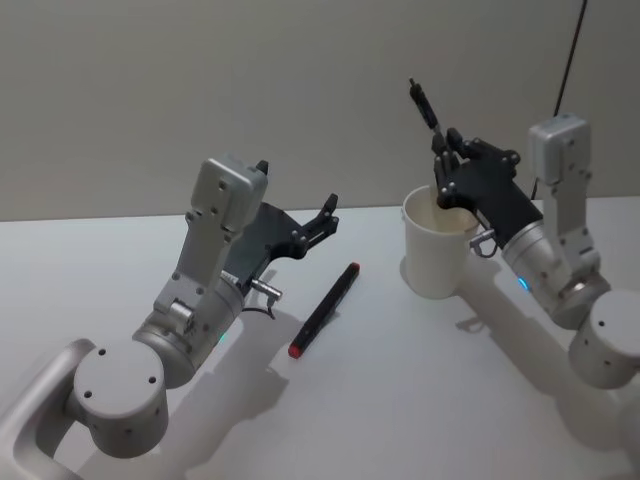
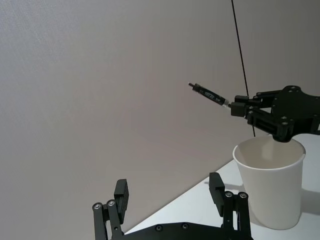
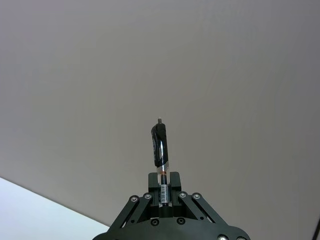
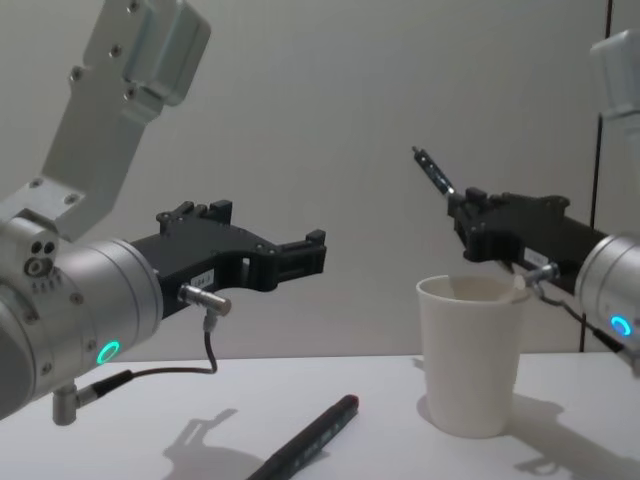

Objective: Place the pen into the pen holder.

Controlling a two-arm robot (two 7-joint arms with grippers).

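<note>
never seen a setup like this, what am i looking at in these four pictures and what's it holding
It is a robot with two arms, each ending in a two-finger gripper. One picture looks down from its head, one across from its chest, and two come from cameras on its wrists. The right gripper is shut on a black pen, tilted above a white paper cup. The left gripper hovers open. A second pen, red-tipped, lies on the table.

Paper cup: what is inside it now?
Only bare white inner wall shows in the paper cup; its bottom is hidden. The right end effector holds a black pen above the rim.
</note>
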